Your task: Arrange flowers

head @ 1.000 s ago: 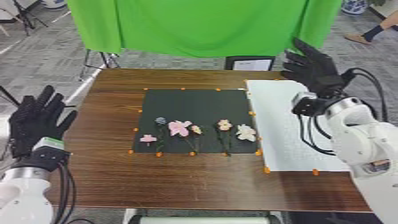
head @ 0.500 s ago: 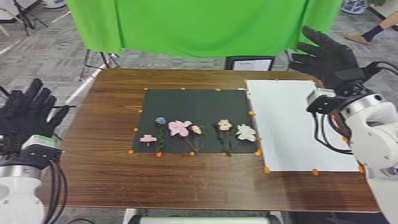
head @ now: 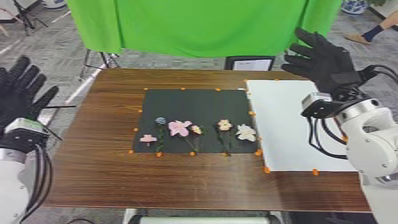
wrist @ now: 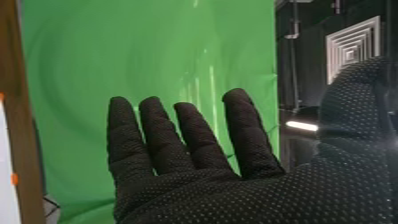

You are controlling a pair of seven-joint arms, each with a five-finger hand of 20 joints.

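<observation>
Left hand (head: 16, 102): open, fingers extended, now higher in the head view and nearer its left edge than a second ago. Right hand (head: 330, 65): open, shifted slightly outward, raised near the far right corner. Flowers (head: 179, 128): unmoved, in a loose row on the near part of a dark sheet (head: 195, 106). White sheet (head: 295, 130): just beside it, right. Orange bits (head: 266, 170): along the sheets' edges. Surface (head: 98, 182): brown wood. Beyond: green cloth (head: 209, 30), grey floor (head: 182, 62).
</observation>
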